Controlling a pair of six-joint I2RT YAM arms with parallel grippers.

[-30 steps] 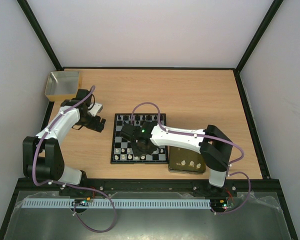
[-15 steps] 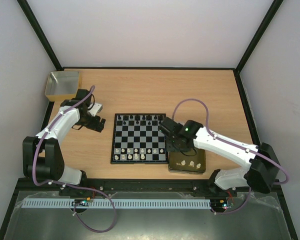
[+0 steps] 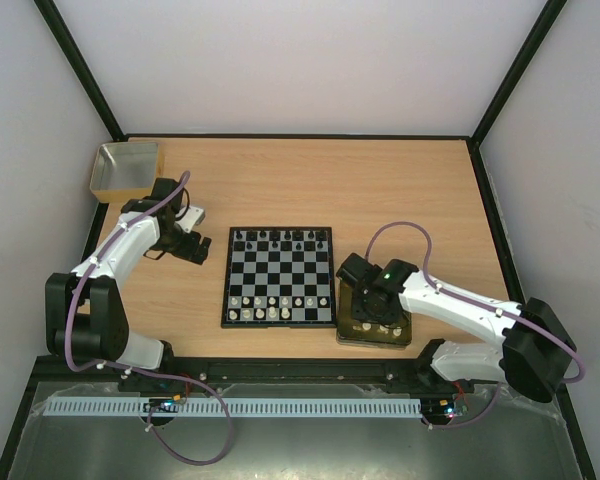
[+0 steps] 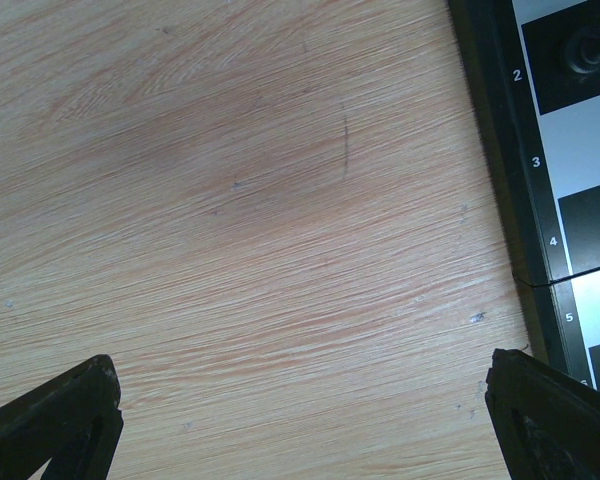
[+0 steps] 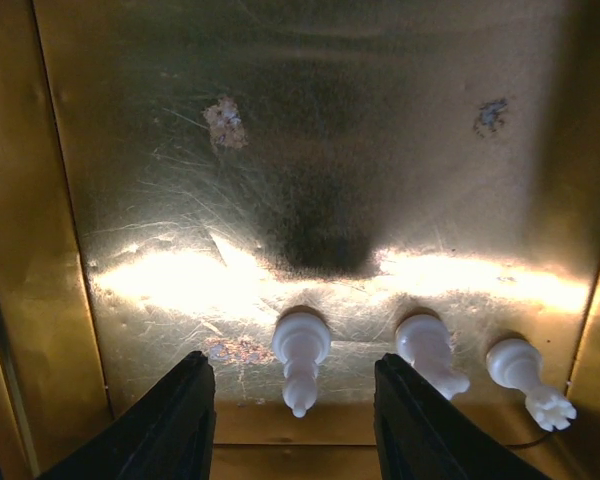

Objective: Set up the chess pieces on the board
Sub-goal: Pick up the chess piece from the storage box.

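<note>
The board (image 3: 280, 272) lies in the middle of the table, with black chess pieces (image 3: 280, 237) along its far row and white ones (image 3: 270, 303) along its near rows. My right gripper (image 3: 376, 312) hangs open over the gold tray (image 3: 348, 336). In the right wrist view three white pieces stand in the tray (image 5: 310, 150). One (image 5: 301, 352) stands between my right gripper (image 5: 292, 362) fingers with a gap on each side; two others (image 5: 427, 352) (image 5: 525, 372) stand to its right. My left gripper (image 3: 195, 246) (image 4: 300, 380) is open over bare wood, left of the board's edge (image 4: 495, 150).
A yellowish square box (image 3: 128, 168) sits at the far left corner of the table. A black piece (image 4: 585, 50) on the board shows at the top right of the left wrist view. Black frame rails run along the table's edges.
My right arm has swung from above the board's near rows rightward and toward me, to over the gold tray, and its jaws have opened wider. The left arm has not moved.
</note>
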